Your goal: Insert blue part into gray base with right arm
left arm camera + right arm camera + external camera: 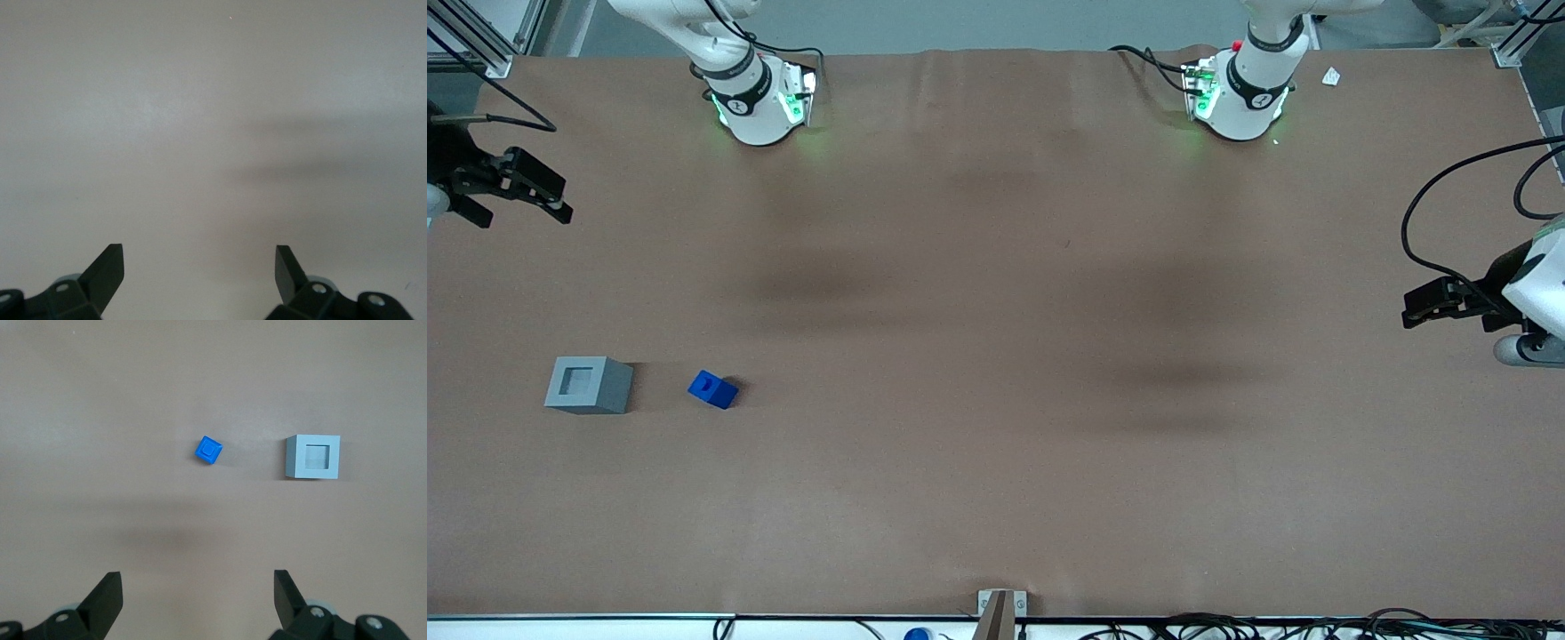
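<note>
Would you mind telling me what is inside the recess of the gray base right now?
The gray base shows an empty square recess; its gray floor is visible. The blue part sits apart beside it on the table. The right arm's hand hangs open above, holding nothing.

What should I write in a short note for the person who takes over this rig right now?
Gripper: open, holding nothing, high above the table at the working arm's end.
Blue part: on the table beside the gray base, apart from it, turned at an angle to it.
Gray base: upright, its recess vacant.
Done: nothing yet.
Left: grasp the blue part, align it, insert it.
</note>
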### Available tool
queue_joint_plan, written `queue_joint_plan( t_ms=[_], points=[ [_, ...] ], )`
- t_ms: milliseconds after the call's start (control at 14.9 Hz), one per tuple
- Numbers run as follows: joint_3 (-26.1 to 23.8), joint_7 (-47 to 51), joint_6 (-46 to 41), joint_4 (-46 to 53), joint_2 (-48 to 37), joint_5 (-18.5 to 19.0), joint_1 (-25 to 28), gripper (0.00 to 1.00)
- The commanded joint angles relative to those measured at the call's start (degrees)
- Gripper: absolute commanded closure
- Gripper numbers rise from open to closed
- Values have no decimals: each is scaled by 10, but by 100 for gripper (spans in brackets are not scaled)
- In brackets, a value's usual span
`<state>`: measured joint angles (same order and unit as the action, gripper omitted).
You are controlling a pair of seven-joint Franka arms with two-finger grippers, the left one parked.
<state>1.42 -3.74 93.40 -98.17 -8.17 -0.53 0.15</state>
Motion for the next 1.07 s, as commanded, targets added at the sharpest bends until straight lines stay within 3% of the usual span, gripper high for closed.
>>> queue_joint_plan(
  t_ms=[0, 536, 1006],
  points=[
    [1, -5, 1, -1, -2, -6, 0, 0],
    [3, -5, 13, 24, 45, -6, -1, 0],
    [3, 2, 89, 18, 127, -7, -6, 0]
  ],
)
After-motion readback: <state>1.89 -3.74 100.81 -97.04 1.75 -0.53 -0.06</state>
